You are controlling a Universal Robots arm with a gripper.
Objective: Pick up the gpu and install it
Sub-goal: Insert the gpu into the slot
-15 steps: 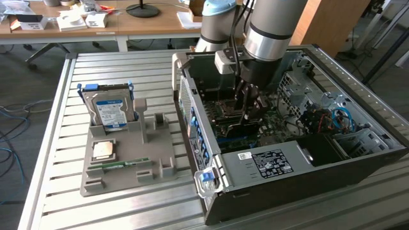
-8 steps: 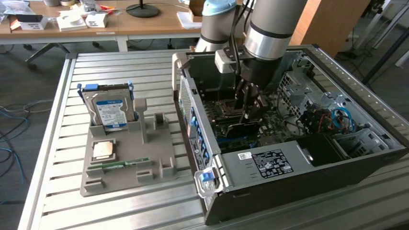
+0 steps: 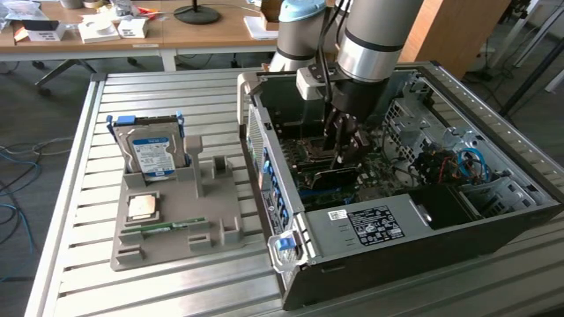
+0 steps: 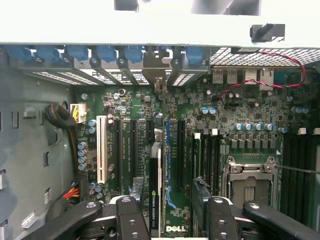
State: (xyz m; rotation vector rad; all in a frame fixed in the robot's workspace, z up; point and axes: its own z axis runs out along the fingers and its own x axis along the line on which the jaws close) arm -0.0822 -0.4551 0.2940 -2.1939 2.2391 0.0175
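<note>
The gpu (image 4: 155,200), a thin black card seen edge-on with a green-lettered label, stands upright in a motherboard slot; its metal bracket (image 4: 156,75) reaches the case's rear slots. My gripper (image 4: 171,220) is open and straddles the card. One finger (image 4: 131,220) sits close beside it, the other finger (image 4: 215,220) stands apart with bare board showing between. In the exterior view my gripper (image 3: 342,160) reaches down inside the open computer case (image 3: 493,218), with the gpu (image 3: 328,177) right below it.
A grey holder tray (image 3: 211,211) on the slatted table carries a silver hard drive (image 3: 152,148), a processor chip (image 3: 142,207) and a green memory stick (image 3: 163,228). Inside the case are the processor socket (image 4: 250,175), a power supply (image 3: 370,224) and cables (image 3: 458,165).
</note>
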